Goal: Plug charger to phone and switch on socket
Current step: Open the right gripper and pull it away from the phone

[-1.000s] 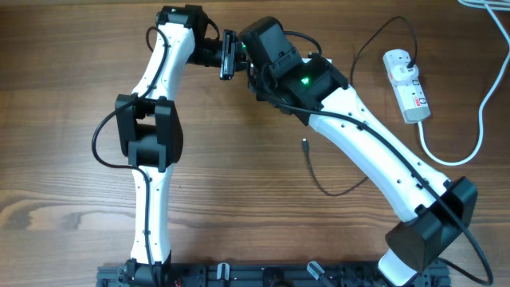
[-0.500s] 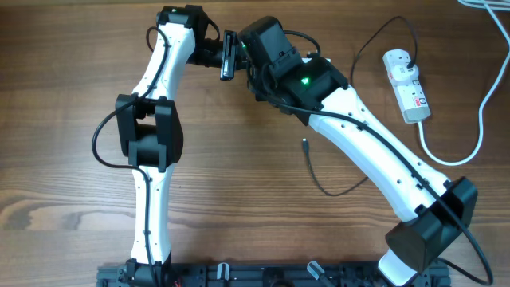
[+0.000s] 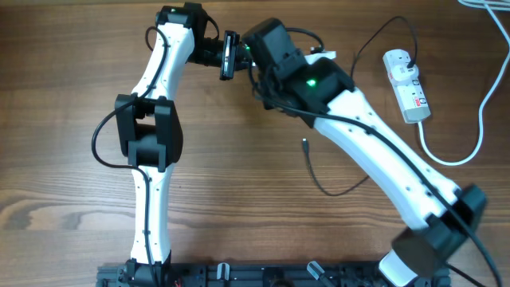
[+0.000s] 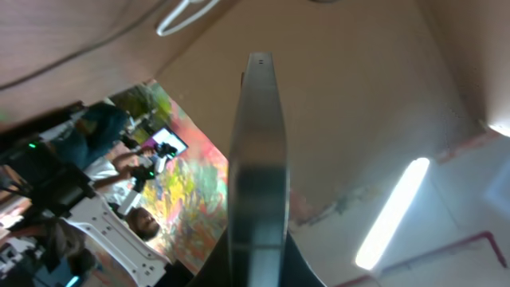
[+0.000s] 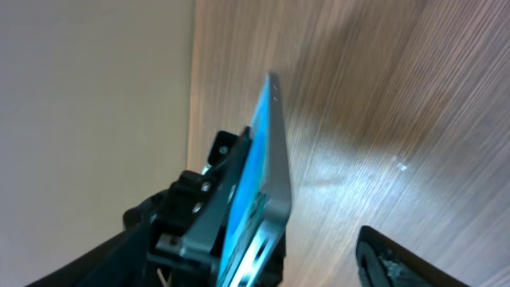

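Showing only the phone (image 3: 229,56) edge-on overhead.

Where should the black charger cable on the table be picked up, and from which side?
Take it just behind the small plug tip, coming straight down from above with the jaws across the cable. The tip lies flat on the bare table, pointing toward the far side, with open wood on both sides of it.

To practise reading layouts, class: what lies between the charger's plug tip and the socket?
In the overhead view, the right arm's white forearm crosses between the charger's plug tip and the socket.
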Robot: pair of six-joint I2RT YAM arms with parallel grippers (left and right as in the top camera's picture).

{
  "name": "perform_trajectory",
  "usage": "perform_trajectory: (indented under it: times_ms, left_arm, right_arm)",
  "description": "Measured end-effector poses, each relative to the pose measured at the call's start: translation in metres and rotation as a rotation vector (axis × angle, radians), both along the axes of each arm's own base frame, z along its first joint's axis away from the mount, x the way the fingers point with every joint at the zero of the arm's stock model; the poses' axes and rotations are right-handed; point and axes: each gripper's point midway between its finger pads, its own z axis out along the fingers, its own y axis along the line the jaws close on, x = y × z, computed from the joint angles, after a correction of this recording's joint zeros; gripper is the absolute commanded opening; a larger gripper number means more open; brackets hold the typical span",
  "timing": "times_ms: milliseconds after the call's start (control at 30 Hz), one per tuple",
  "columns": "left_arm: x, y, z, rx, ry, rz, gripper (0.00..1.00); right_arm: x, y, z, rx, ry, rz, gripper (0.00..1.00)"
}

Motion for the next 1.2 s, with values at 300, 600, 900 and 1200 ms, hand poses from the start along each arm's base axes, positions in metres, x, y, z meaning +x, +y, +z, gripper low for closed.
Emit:
perform_trajectory:
  times_ms: [300,600,900,1200]
  left_arm:
    - [0.005,0.013,-0.026,0.145,-0.043,0.005,0.04]
    - [-0.005,0.019,-0.034,0.166,-0.219,-0.055,0.04]
    - [-0.027,0.025,0.021,0.157,-0.542,-0.122,0.04]
    - [-0.081,0.058,0.126,0.423,-0.967,-0.177,0.04]
  right_arm:
    - [-0.048,-0.069,0.105,-0.098,-0.215,0.007,1.00]
    - [-0.099,-0.134,0.121,-0.484,-0.199,0.165,1.00]
    - [-0.113,-0.150,0.114,-0.738,-0.140,0.359,1.00]
    - [-0.119,-0.130,0.104,-0.856,-0.137,0.689,1.00]
